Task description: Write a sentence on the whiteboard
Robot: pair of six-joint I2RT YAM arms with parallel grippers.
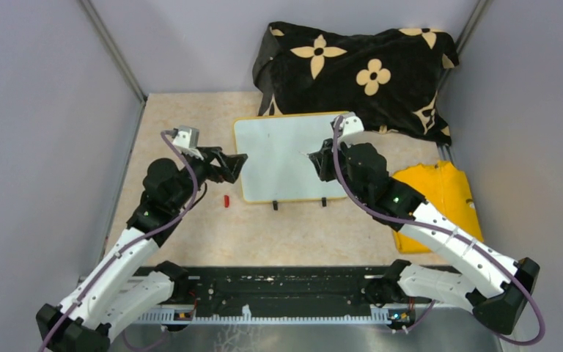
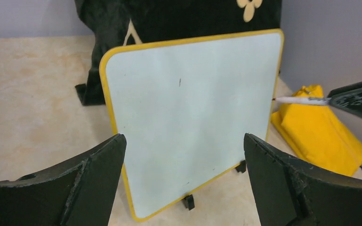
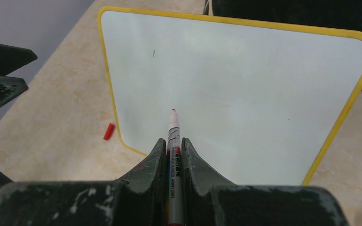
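Observation:
The whiteboard (image 1: 282, 154) stands tilted on two black clip feet, with its yellow frame in front of the black flowered cloth. Its face (image 3: 245, 80) bears no red lettering, only a tiny dark speck (image 3: 153, 53). My right gripper (image 1: 321, 165) is shut on a red whiteboard marker (image 3: 173, 129). The marker's uncapped tip is at or just off the middle of the board. The marker also shows in the left wrist view (image 2: 301, 100). My left gripper (image 1: 233, 166) is open and empty, just off the board's left edge, and faces the board (image 2: 193, 108).
A small red marker cap (image 1: 226, 200) lies on the beige table left of the board's lower corner. The black flowered cloth (image 1: 359, 70) is heaped behind the board. A yellow cloth (image 1: 443, 194) lies to the board's right. Grey walls close in both sides.

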